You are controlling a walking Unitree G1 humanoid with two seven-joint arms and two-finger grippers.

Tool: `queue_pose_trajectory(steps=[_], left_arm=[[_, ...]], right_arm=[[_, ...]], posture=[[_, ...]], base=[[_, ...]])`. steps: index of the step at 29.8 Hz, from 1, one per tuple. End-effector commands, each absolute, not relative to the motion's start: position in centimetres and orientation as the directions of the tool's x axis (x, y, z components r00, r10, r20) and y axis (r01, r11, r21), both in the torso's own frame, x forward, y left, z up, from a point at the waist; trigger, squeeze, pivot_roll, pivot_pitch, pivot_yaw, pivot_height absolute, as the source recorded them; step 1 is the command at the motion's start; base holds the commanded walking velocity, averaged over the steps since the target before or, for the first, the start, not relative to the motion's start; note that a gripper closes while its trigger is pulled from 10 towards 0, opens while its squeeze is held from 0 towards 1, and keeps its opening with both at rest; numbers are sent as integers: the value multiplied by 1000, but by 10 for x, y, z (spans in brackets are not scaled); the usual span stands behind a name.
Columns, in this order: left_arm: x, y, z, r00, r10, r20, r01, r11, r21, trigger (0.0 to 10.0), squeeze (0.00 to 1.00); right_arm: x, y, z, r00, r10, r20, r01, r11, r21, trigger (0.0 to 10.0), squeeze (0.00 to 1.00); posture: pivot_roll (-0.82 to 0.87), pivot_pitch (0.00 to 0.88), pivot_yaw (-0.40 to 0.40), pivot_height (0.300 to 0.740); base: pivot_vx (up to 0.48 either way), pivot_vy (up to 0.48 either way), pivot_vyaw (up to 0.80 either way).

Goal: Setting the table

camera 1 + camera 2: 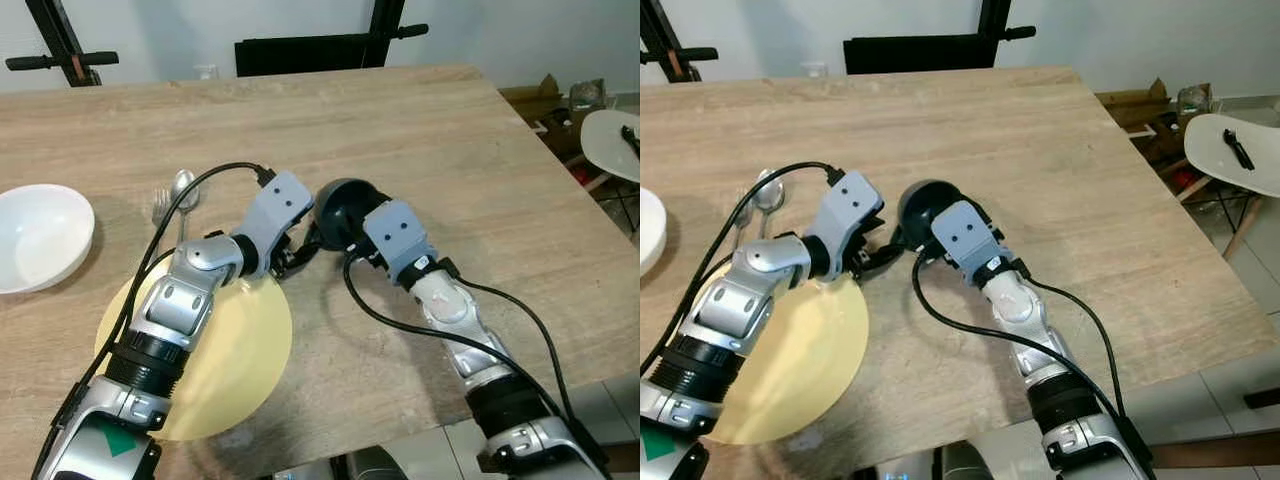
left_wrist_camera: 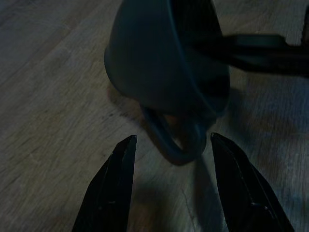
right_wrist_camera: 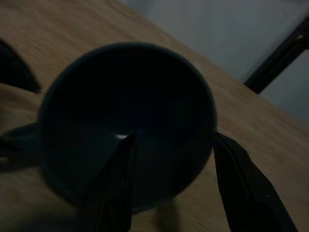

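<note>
On the wooden surface [image 1: 430, 150] our right claw [image 3: 171, 186] straddles the dark mug's [image 1: 340, 208] rim, fingers apart; our left claw [image 2: 169, 186], also apart, flanks its handle. Pulling unevenly could tip it.

Light wooden table [image 1: 420, 130], broad plank grain, evenly lit. Pale wall [image 1: 520, 35] behind. Black chair back [image 1: 300, 52] at the far edge, black stand legs [image 1: 60, 45] beside it. White chair [image 1: 1240, 150] to the right, over tiled floor [image 1: 1240, 380].
</note>
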State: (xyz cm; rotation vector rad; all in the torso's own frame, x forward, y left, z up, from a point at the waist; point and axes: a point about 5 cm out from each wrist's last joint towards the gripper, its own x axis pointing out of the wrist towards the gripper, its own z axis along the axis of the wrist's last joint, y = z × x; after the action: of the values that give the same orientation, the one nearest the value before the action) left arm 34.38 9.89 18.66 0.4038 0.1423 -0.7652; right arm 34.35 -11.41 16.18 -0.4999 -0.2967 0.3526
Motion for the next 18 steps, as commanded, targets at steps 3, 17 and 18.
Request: queue_pose_trajectory(steps=[3,17,18], left_arm=[[340,100,182,710,-644,-285,704,648,290,10000,0],[335,104,179,709,-637,-301,705,647,291,10000,0],[335,106,179,710,-636,-303,704,647,293,10000,0]], right_arm=[[347,-119,162,906,367,212,-215,829,-515,10000,0],[353,-132,170,908,340,245,-181,846,-502,10000,0],[354,-130,164,909,358,212,-225,851,-474,10000,0]], posture=[[-57,133,-25,740],[-57,132,-27,740],[-57,132,-26,740]], base=[[0,0,0],[0,0,0],[0,0,0]])
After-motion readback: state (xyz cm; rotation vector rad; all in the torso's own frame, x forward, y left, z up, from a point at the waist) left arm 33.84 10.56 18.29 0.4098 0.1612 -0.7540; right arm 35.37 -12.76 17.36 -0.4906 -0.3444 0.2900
